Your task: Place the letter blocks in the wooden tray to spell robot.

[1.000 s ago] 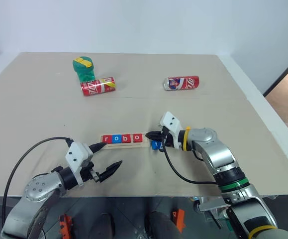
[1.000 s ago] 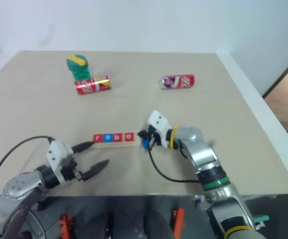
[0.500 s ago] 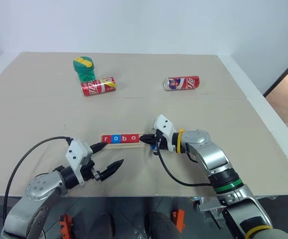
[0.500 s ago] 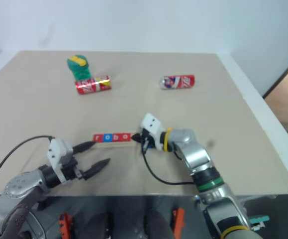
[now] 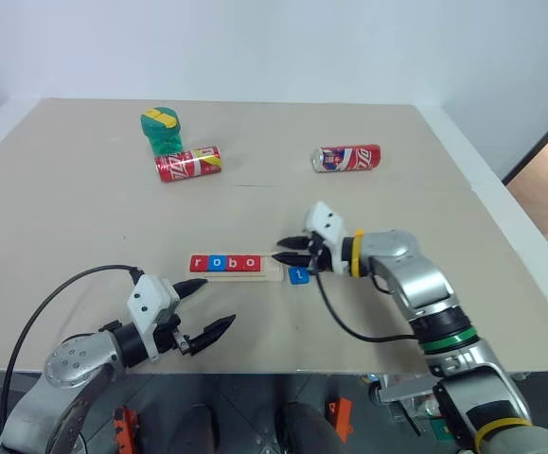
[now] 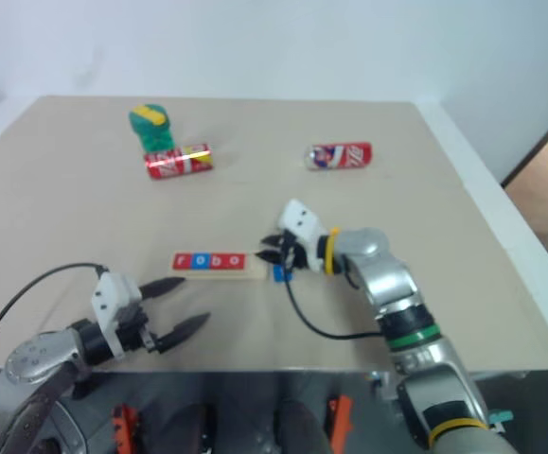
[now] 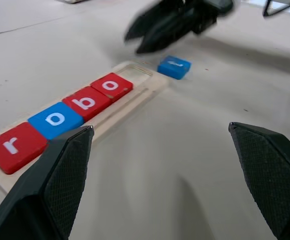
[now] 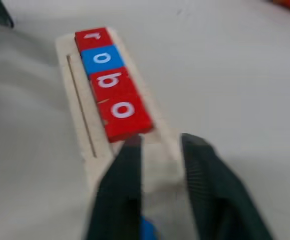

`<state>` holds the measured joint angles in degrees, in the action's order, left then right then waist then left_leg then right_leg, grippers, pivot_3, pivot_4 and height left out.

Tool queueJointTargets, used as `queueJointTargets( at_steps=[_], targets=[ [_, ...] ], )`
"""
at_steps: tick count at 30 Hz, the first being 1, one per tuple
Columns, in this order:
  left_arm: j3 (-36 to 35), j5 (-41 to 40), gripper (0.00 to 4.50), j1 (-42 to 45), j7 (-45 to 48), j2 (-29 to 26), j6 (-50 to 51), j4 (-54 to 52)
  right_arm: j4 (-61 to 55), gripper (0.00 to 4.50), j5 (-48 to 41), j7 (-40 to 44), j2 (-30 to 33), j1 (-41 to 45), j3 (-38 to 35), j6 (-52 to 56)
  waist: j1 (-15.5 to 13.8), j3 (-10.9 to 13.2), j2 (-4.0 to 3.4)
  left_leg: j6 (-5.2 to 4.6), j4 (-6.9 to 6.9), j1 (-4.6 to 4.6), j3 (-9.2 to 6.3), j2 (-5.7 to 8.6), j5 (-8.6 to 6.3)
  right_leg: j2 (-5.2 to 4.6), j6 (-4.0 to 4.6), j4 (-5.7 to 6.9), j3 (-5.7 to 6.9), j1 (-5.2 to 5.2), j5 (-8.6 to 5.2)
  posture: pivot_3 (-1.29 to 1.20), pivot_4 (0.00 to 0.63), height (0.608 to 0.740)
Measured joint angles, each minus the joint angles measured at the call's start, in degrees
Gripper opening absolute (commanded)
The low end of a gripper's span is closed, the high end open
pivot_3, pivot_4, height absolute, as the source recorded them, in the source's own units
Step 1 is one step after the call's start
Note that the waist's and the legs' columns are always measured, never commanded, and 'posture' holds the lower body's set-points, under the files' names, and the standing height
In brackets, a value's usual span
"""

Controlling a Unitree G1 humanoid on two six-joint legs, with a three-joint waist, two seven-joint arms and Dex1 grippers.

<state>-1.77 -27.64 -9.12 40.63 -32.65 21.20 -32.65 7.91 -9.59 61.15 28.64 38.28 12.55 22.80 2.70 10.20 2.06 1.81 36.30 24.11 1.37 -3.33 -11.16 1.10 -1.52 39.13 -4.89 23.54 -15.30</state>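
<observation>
With r, o, b, o seated in the wooden tray [image 5: 237, 268] near the worktop's [image 5: 84, 218] front edge, only the last slot empty. Blue t block [image 5: 298, 275] loose just beside that end, under the part-open, empty right pincer [image 5: 288, 253]. Left pincer [image 5: 201, 312] wide open, idle.

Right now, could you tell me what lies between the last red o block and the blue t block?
In the left wrist view, the wooden tray's empty end slot.

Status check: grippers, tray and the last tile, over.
Left gripper open, empty. Right gripper open above tray's empty end slot. Tray reads r-o-b-o; blue t tile on table beside it. Nothing in the way.
</observation>
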Motion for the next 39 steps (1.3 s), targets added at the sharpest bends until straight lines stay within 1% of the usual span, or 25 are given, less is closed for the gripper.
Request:
queueJointTargets(
  at_steps=[1, 5, 6, 9, 12, 14, 19, 20, 21, 22, 23, 24, 26, 27, 28, 30, 35, 39],
  targets=[
    [0.1, -0.2, 4.5, 0.0, 0.4, -0.2, 0.1, -0.3, 1.0, 2.92, -0.9, 3.2, 2.4, 0.0, -0.3, -1.2, -0.1, 0.0, 0.0, -0.01, 0.0, 0.0, -0.02, 0.02, 0.0, -0.03, -0.01, -0.01, 0.03, -0.02, -0.03, 0.0, 0.15, 0.74],
    [0.2, -0.5, 4.5, 0.7, 1.1, -0.2, 0.5, -0.3, 4.6, 4.28, -1.5, 10.1, 4.9, -0.9, 0.2, -5.2, 0.0, 0.0, 0.0, -0.02, 0.0, -0.03, 0.0, 0.01, -0.01, -0.01, 0.0, -0.01, 0.01, -0.03, -0.02, 0.0, 0.15, 0.74],
    [0.3, -0.5, 4.5, 1.0, 1.1, -0.3, 0.6, -0.3, 6.8, 4.43, -1.5, 12.0, 5.0, -1.4, 0.6, -7.1, 0.1, 0.0, 0.0, -0.02, 0.0, -0.04, 0.0, 0.0, -0.01, 0.01, 0.01, -0.01, 0.0, -0.03, -0.01, 0.0, 0.15, 0.74],
    [0.4, -0.5, 4.5, 1.1, 1.3, -0.3, 0.7, -0.3, 11.1, 4.43, -0.8, 13.5, 4.3, -1.6, 1.1, -10.8, 0.2, 0.0, -0.03, -0.02, 0.0, -0.07, 0.01, -0.04, -0.01, 0.04, 0.06, 0.01, -0.01, -0.02, 0.03, 0.0, 0.15, 0.74],
    [0.4, -0.5, 4.5, 1.2, 1.2, -0.3, 1.2, -0.3, 15.3, 4.43, 0.9, 12.5, 2.0, -0.9, 1.2, -14.5, 0.2, 0.0, -0.03, -0.02, 0.01, -0.12, 0.01, -0.08, -0.01, 0.09, 0.09, 0.01, 0.0, -0.06, 0.06, 0.0, 0.15, 0.74],
    [0.3, -0.5, 4.5, 1.2, 1.2, -0.3, 1.2, -0.3, 17.5, 3.92, 1.9, 10.5, 0.3, 0.1, 1.1, -16.2, 0.2, 0.0, -0.03, -0.02, 0.02, -0.17, 0.02, -0.09, -0.01, 0.09, 0.09, 0.01, -0.01, -0.1, 0.07, 0.0, 0.15, 0.74],
    [-0.2, -0.5, 4.5, 0.3, 1.0, -0.4, 1.3, -0.3, 17.3, 3.9, 2.1, 7.4, -0.6, -0.2, 0.8, -15.1, 0.2, 0.0, -0.02, -0.02, 0.03, -0.27, 0.05, -0.08, -0.01, 0.06, 0.08, 0.01, -0.03, -0.19, 0.09, 0.0, 0.15, 0.74],
    [-0.4, -0.4, 4.5, -0.5, 0.7, -0.4, 1.2, -0.6, 11.8, 3.9, 2.1, 4.6, -0.5, -3.8, -0.2, -12.2, 0.1, 0.0, 0.0, -0.02, 0.03, -0.28, 0.03, -0.09, -0.01, 0.05, 0.08, 0.01, -0.02, -0.21, 0.07, 0.0, 0.15, 0.74],
    [-0.5, -0.4, 4.5, -0.9, 0.5, -0.4, 1.2, -0.7, 9.7, 3.9, 2.0, 3.5, -0.5, -5.1, -0.5, -11.1, 0.1, 0.0, -0.02, -0.02, 0.03, -0.29, 0.05, -0.08, -0.01, 0.05, 0.06, 0.01, -0.04, -0.21, 0.05, 0.0, 0.15, 0.74],
    [-0.5, -0.4, 4.5, -1.0, 0.5, -0.4, 1.3, -0.7, 9.4, 3.66, 2.0, 3.3, -0.5, -5.3, -0.6, -10.7, 0.1, 0.0, -0.03, -0.02, 0.02, -0.29, 0.05, -0.08, -0.01, 0.04, 0.06, 0.01, -0.04, -0.21, 0.06, 0.0, 0.15, 0.74],
    [-0.5, -0.3, 4.5, -1.2, 0.3, -0.4, 1.2, -0.7, 7.7, 3.66, 1.9, 2.5, -0.5, -6.2, -0.7, -9.6, 0.0, 0.0, -0.03, -0.02, 0.02, -0.29, 0.06, -0.07, -0.01, 0.04, 0.06, 0.01, -0.04, -0.21, 0.06, 0.0, 0.15, 0.74],
    [-0.5, -0.3, 4.5, -1.3, 0.2, -0.4, 1.2, -0.8, 5.8, 3.14, 1.9, 1.7, -0.4, -7.2, -1.1, -8.3, 0.0, 0.0, -0.02, -0.02, 0.02, -0.3, 0.04, -0.07, -0.01, 0.04, 0.06, 0.01, -0.03, -0.22, 0.06, 0.0, 0.15, 0.74],
    [-0.5, -0.3, 4.5, -1.3, 0.0, -0.4, 1.3, -1.0, 3.7, 2.58, 1.9, 0.7, -0.3, -8.5, -1.4, -7.1, 0.0, 0.0, -0.01, -0.01, 0.02, -0.29, 0.03, -0.08, -0.01, 0.04, 0.06, 0.01, -0.03, -0.22, 0.05, 0.0, 0.15, 0.74],
    [-0.6, -0.3, 4.5, -1.6, -0.3, -0.3, 1.2, -1.8, -7.6, 2.1, 1.5, -4.9, -0.3, -15.2, -2.5, -0.3, 0.0, -0.1, 0.01, 0.0, 0.01, -0.31, 0.03, -0.02, -0.01, -0.01, 0.01, 0.01, -0.04, -0.24, 0.0, 0.0, 0.15, 0.74],
    [-0.6, -0.3, 4.5, -1.7, -0.4, -0.3, 1.2, -1.8, -8.5, 1.68, 1.5, -5.4, -0.3, -15.9, -2.6, 0.0, 0.0, -0.1, 0.02, 0.0, 0.01, -0.33, 0.04, -0.02, -0.02, -0.01, 0.01, 0.01, -0.05, -0.26, -0.01, 0.0, 0.15, 0.74],
    [-0.5, -0.2, 4.5, -1.7, -0.4, -0.3, 1.3, -1.8, -12.4, 1.19, 1.5, -8.5, -0.5, -18.0, -3.0, 3.0, 0.0, -0.2, 0.04, 0.0, 0.01, -0.34, 0.05, -0.02, -0.01, -0.01, 0.02, 0.01, -0.05, -0.26, -0.01, 0.0, 0.15, 0.74],
    [-0.5, -0.1, 4.5, -1.1, -0.3, -0.3, 1.3, -1.7, -17.2, 1.19, 1.5, -13.1, -0.6, -20.4, -2.9, 6.5, 0.0, -0.2, 0.06, 0.0, 0.01, -0.34, 0.07, 0.01, -0.01, -0.05, 0.11, 0.01, -0.06, -0.26, -0.06, 0.0, 0.15, 0.74],
    [-0.5, 0.0, 4.5, -0.6, -0.3, -0.3, 1.3, -1.6, -18.4, 1.19, 1.4, -14.6, -0.6, -20.8, -2.9, 7.4, 0.0, -0.2, 0.11, 0.0, 0.01, -0.34, 0.09, 0.03, -0.01, -0.07, 0.09, 0.01, -0.08, -0.26, -0.06, 0.0, 0.15, 0.74]
  ],
)
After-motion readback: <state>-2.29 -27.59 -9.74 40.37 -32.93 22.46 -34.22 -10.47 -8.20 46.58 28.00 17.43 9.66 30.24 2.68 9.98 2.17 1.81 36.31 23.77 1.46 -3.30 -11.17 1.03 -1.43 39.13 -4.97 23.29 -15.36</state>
